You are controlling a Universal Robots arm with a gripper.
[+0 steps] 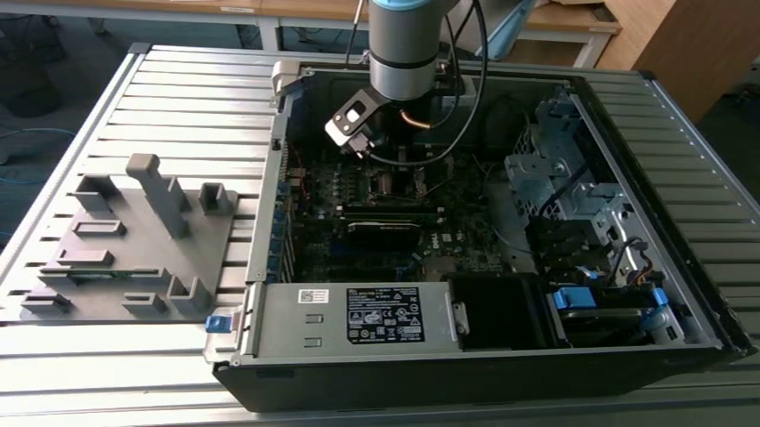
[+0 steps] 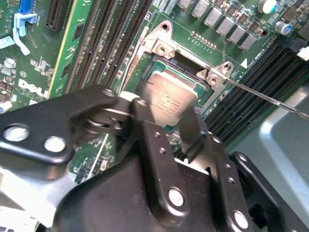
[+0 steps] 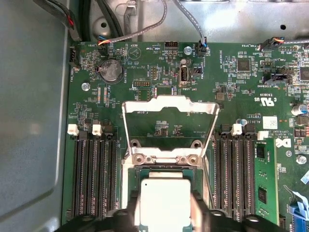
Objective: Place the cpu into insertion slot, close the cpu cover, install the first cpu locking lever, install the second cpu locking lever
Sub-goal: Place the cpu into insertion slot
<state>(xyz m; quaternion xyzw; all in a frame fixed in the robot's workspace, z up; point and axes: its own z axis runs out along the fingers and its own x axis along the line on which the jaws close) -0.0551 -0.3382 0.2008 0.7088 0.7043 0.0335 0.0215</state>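
Looking at the exterior view, a grey fixture point(image 1: 131, 240) lies on the slatted table point(image 1: 190, 98) at nine o'clock of the open computer case point(image 1: 475, 387). The arm point(image 1: 404, 53) reaches down into the case at its twelve o'clock.

The cpu point(image 3: 163, 200) is a flat square chip, its metal top pale and glaring in the first wrist view. In the second wrist view the cpu point(image 2: 169, 99) looks duller grey with faint print. It sits squarely over the insertion slot point(image 3: 159, 173); I can't tell whether it is fully seated.

The cpu cover point(image 3: 169, 101) stands open, laid back over the board beyond its hinge. Black memory slots point(image 3: 94, 179) flank the socket closely on both sides. A thin lever rod point(image 2: 270, 99) juts out just beside it.

The gripper point(image 3: 164, 215) is about half open and still closing around the chip, with a black finger point(image 2: 193, 128) at each opposite edge.
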